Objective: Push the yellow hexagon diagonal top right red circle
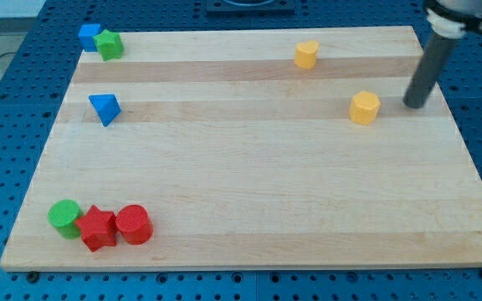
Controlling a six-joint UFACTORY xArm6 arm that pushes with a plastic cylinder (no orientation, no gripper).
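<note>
Well, by the table's bottom-left corner a green cylinder (64, 214), red star (97, 227) and red circle (133, 224) cluster. The yellow hexagon (364, 108) lies near the right edge; my tip (413, 105), bare, holding nothing, stands just right of it.

green cylinder (64, 214) touches red star (97, 227) bottom left

The wooden board (249, 201) fills most of the frame; in its upper left corner the blue cube (89, 36) touches the green star (109, 44) on its right; below them sits the blue triangle (105, 109). At lower left three blocks touch in a row — green circle (64, 215), red star (97, 227), red circle (133, 224). Top centre-right lies the yellow heart (306, 54); lower right of it the yellow hexagon (364, 108); my tip (414, 105) stands near its right, apart.
</note>
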